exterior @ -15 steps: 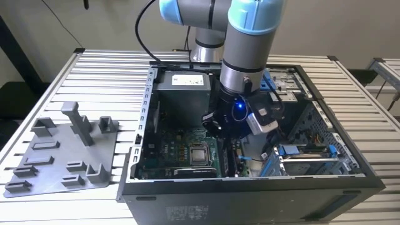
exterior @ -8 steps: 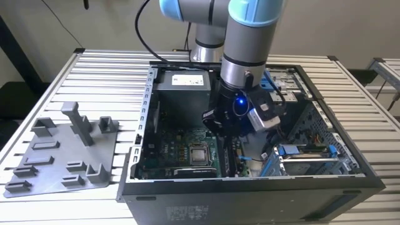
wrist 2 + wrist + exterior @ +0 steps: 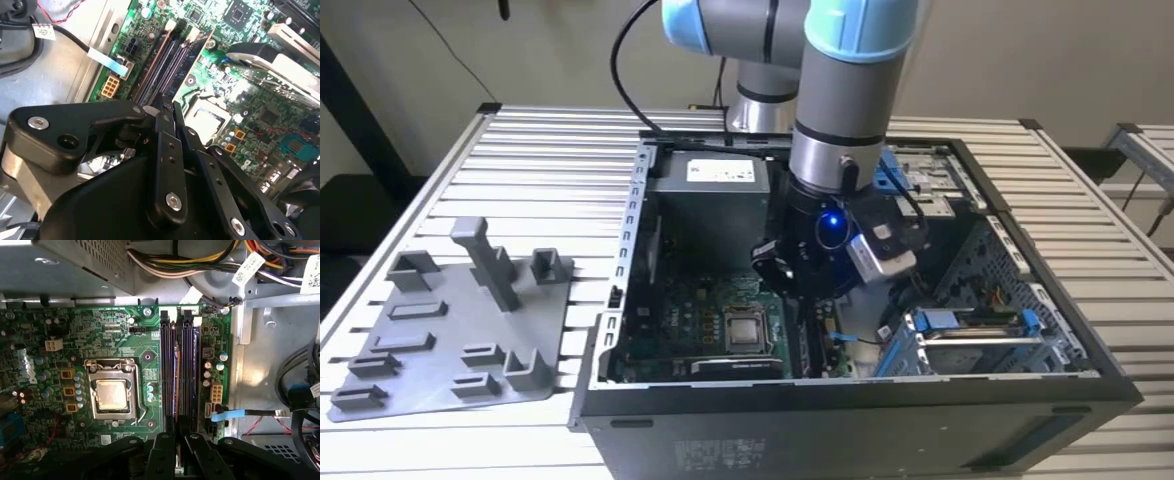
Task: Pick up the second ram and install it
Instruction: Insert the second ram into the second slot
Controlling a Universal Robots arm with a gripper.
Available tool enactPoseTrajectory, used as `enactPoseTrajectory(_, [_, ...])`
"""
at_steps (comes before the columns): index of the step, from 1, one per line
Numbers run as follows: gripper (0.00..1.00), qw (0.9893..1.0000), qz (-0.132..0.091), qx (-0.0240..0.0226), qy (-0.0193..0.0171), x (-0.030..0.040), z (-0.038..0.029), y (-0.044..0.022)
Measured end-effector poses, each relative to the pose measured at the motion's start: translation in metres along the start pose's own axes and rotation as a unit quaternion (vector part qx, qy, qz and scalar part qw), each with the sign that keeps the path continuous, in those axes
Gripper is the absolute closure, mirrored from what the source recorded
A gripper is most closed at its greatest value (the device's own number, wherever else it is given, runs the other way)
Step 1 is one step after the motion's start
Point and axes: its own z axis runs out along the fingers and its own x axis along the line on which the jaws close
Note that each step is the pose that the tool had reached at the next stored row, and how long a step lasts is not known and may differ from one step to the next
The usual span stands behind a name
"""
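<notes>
— Where is the gripper (image 3: 807,278) and what has it got?

— It is down inside the open computer case (image 3: 1067,350), over the motherboard (image 3: 125,335). In both wrist views its black fingers (image 3: 167,150) are drawn close together on a thin dark edge, the second ram (image 3: 177,370), which stands on edge among the memory slots (image 3: 187,370) beside the processor socket (image 3: 111,395).

— And around it?

— The case lies on a slatted metal table (image 3: 534,150); a grey fixture tray (image 3: 454,330) with upright posts sits at the exterior view's left, right beside the case.

— What differs between the views?

— The first wrist view adds the bundled power cables (image 3: 200,265) and a blue-tipped cable (image 3: 227,415) just beside the slots; the exterior view gives the table and a pale wall behind.
</notes>
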Motion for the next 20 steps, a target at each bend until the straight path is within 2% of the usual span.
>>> enactPoseTrajectory(4, [0.86,1.0,0.0,0.0007,0.0,0.0001,0.004,0.0048])
enactPoseTrajectory(9, [0.86,1.0,0.0,0.0026,-0.0001,0.0001,0.0052,0.006])
enactPoseTrajectory(14, [0.86,1.0,0.0,0.0027,-0.0002,0.0003,0.0063,0.0125])
enactPoseTrajectory(20, [0.86,1.0,0.0,0.0031,-0.0001,0.0005,0.0079,0.013])
